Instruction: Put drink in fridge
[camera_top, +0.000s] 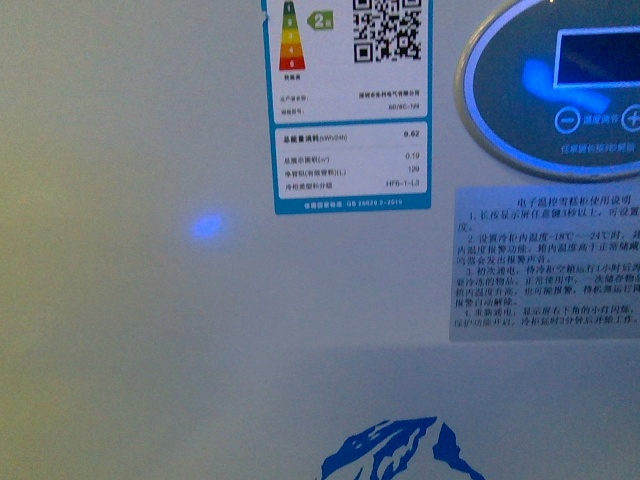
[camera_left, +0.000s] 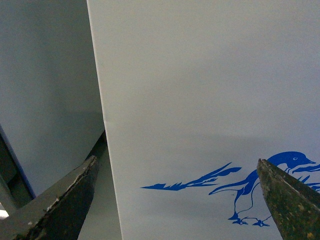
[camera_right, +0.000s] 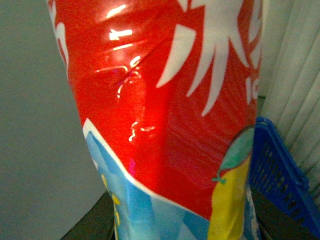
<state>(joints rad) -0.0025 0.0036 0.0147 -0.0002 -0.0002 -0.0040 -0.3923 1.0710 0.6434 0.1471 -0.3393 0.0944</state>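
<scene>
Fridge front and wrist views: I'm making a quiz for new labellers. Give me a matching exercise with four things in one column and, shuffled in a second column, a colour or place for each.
Things:
1. energy label
2. penguin picture
3. drink
4. crate

Descriptions:
A. red label, fills the right wrist view
B. blue, seen just past the drink
C. framed by the open left end effector
D. carries a QR code, on the fridge front

Pairs: 1-D, 2-C, 3-A, 4-B.
</scene>
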